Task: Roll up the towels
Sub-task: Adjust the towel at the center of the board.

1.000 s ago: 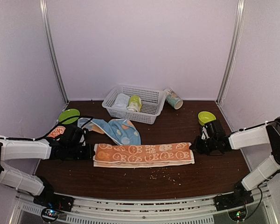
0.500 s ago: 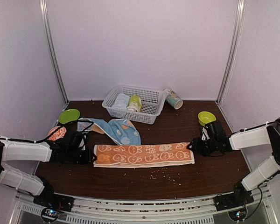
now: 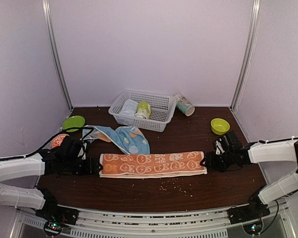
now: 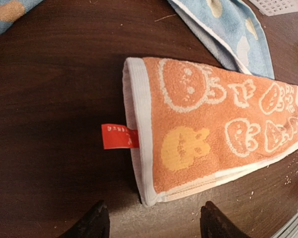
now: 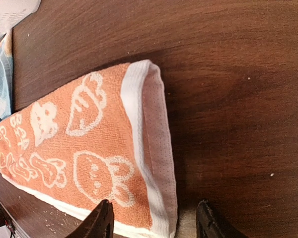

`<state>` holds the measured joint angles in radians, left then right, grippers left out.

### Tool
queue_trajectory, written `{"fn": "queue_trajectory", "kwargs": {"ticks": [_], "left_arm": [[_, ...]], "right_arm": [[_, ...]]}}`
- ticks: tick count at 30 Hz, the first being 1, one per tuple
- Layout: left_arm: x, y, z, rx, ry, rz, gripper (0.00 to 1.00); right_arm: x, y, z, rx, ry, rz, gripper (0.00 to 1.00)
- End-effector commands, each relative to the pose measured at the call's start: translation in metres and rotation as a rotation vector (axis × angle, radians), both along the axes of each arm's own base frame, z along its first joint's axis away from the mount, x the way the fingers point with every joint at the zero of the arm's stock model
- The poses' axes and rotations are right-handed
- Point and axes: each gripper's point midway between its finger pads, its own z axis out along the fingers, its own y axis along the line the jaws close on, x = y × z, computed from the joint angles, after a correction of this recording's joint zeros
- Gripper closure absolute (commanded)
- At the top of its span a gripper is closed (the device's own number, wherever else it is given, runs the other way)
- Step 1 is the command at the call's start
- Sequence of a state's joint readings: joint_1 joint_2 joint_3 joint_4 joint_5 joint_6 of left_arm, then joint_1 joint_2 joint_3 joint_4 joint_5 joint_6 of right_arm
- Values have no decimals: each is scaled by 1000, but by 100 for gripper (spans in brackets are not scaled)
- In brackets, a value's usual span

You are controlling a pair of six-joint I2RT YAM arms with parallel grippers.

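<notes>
Left gripper (image 3: 92, 166) sits at the nine o'clock end of the peach-orange towel (image 3: 153, 164), fingers spread, holding nothing; the towel lies mid-table as a long folded strip, the light blue towel (image 3: 124, 138) crumpled at its eleven o'clock; right gripper (image 3: 207, 161), at three o'clock, gapes empty too; folding looks done; rolling next calls for pinching one short end.

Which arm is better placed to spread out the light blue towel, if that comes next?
Left, probably. The light blue towel lies crumpled left of centre, behind the left hand, which is open and empty. The right hand, also open, is at the right end of the orange towel, farther away.
</notes>
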<state>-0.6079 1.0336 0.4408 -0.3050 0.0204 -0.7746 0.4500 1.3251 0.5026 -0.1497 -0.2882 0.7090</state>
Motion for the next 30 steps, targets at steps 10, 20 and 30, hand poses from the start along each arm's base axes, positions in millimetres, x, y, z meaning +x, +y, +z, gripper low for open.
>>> {"fn": "queue_trajectory", "kwargs": {"ticks": [10, 20, 30], "left_arm": [[0, -13, -12, 119, 76, -20, 36], [0, -11, -33, 133, 121, 24, 30], [2, -18, -53, 144, 168, 17, 52]], "right_arm": [[-34, -8, -37, -147, 134, 17, 57], [-46, -10, -43, -185, 149, 26, 50], [-48, -9, -39, -177, 135, 19, 50]]}}
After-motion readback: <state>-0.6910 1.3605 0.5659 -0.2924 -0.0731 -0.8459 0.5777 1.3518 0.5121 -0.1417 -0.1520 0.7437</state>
